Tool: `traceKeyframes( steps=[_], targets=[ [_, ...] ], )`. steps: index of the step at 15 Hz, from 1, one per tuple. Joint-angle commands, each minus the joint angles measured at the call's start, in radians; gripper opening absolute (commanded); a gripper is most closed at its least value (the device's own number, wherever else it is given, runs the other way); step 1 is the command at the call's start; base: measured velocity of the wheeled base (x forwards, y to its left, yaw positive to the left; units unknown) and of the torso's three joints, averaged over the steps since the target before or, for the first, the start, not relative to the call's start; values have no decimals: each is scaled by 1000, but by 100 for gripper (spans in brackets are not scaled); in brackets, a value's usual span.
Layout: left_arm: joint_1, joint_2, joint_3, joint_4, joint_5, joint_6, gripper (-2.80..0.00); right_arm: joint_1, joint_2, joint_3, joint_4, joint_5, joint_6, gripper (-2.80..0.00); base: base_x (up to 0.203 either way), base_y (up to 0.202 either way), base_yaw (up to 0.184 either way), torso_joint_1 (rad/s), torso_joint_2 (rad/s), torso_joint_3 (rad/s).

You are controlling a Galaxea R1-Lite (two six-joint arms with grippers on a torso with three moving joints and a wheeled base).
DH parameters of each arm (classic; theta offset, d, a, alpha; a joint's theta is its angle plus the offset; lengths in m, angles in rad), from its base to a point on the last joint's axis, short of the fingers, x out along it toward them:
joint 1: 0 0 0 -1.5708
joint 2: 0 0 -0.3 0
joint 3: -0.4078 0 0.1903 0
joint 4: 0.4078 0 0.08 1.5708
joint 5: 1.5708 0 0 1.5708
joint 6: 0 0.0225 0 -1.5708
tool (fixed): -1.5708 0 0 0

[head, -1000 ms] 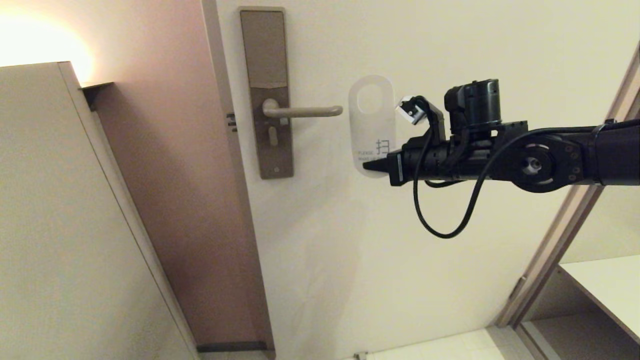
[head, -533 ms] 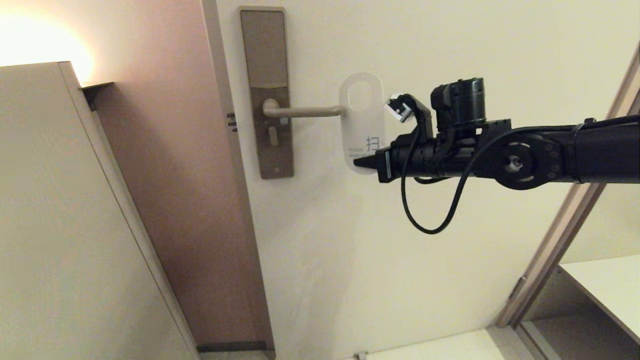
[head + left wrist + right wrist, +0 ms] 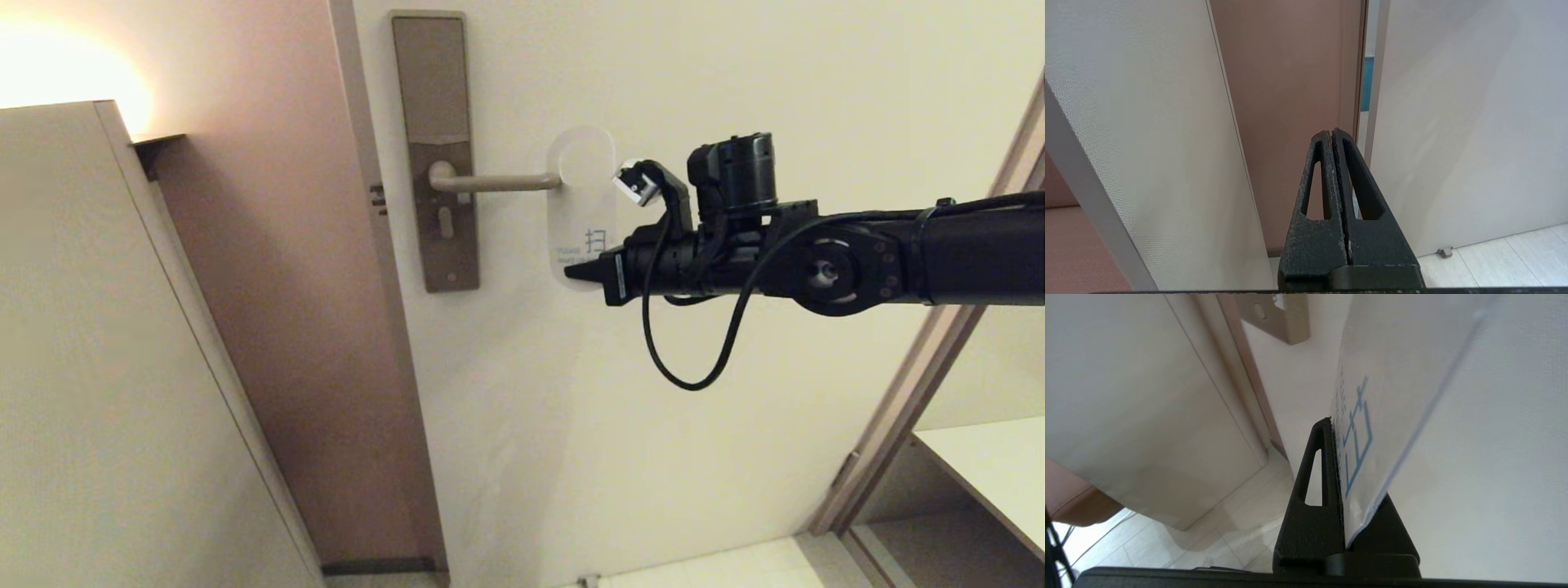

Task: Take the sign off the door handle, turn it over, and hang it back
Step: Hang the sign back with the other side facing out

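Observation:
The sign shows its white side with teal print, upright against the door. My right gripper is shut on its lower end, the arm reaching in from the right. The oval hole is at the level of the door handle, and the sign's left rim overlaps the lever's rounded tip; I cannot tell whether the tip is inside the hole. In the right wrist view the sign rises from the right gripper, clamped between the jaws. My left gripper is shut on nothing, low down and facing the gap beside the door.
A tall bronze-grey backplate carries the lever near the door's left edge. A beige cabinet stands close on the left. A door frame and a shelf lie at the right. A doorstop sits on the floor.
My right gripper has carried the sign leftwards along the door. Its hole end was clear of the lever's tip and now overlaps it. The left gripper has not moved.

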Motion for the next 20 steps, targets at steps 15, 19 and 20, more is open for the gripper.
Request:
traceKeyframes(
  steps=[15, 19, 20],
  targets=[
    [0, 0, 0, 0, 0, 1, -280, 67, 18, 8, -40, -61, -2, -280, 0, 0, 0, 0, 0, 0],
    [0, 0, 0, 0, 0, 0, -280, 98, 20, 16, -65, -136, -5, -280, 0, 0, 0, 0, 0, 0],
    [0, 0, 0, 0, 0, 0, -280, 102, 20, 16, -68, -157, -5, -280, 0, 0, 0, 0, 0, 0]
  ],
)
